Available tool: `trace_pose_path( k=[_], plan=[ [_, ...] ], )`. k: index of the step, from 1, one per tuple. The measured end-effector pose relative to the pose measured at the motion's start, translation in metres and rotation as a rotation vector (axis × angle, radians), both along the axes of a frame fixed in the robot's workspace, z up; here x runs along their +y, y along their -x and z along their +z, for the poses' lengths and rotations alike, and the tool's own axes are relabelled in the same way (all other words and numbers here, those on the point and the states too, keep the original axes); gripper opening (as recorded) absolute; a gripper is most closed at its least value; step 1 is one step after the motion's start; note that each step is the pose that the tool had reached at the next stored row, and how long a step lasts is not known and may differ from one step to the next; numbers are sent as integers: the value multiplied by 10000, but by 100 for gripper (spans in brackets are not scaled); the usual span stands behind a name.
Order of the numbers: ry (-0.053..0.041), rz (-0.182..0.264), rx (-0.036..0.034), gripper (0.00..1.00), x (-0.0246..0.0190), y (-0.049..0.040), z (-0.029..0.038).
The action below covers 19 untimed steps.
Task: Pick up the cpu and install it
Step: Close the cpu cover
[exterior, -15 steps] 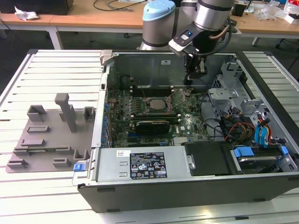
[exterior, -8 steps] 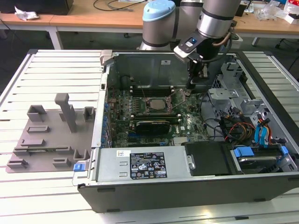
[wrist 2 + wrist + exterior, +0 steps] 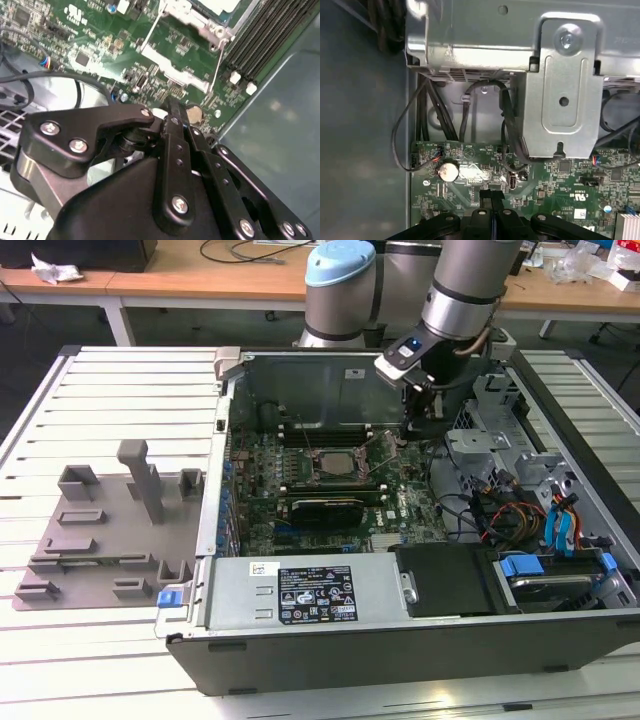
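My gripper (image 3: pixel 418 426) hangs inside the open computer case, low over the green motherboard (image 3: pixel 400 510), to the exterior view's right of the black CPU socket (image 3: pixel 340 457). Its black fingers (image 3: pixel 492 199) are pressed together with nothing between them; in the second wrist view the gripper (image 3: pixel 172 109) tapers to a point beside a coin battery (image 3: pixel 194 115). The cpu (image 3: pixel 220 4), silvery-white, lies in the socket's metal frame (image 3: pixel 197 22) at the picture's edge. Thin wire levers (image 3: pixel 218 62) stand raised beside the frame.
A grey tray (image 3: pixel 100 535) with upright holders lies outside the case on the slatted table, at the exterior view's left. Memory slots (image 3: pixel 260 35), a metal drive bracket (image 3: pixel 565 85), loose black cables (image 3: pixel 427 115) and the case wall (image 3: pixel 280 120) crowd the gripper.
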<state>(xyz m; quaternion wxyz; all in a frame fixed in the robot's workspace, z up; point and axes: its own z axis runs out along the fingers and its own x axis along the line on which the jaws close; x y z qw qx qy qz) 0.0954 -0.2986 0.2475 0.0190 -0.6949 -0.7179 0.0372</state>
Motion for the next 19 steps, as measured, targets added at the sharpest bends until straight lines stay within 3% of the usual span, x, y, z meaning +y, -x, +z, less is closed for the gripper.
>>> trace_pose_path(
  k=[3,7,8,9,11,19],
  plan=[
    [-2,0,0,11,-22,119,-4],
    [-2,-1,0,11,-32,198,-11],
    [-3,1,0,11,-32,393,-20],
    [-2,0,0,11,-32,470,-24],
    [-2,0,0,11,-32,537,-29],
    [-3,0,0,11,-32,629,-34]
  ],
)
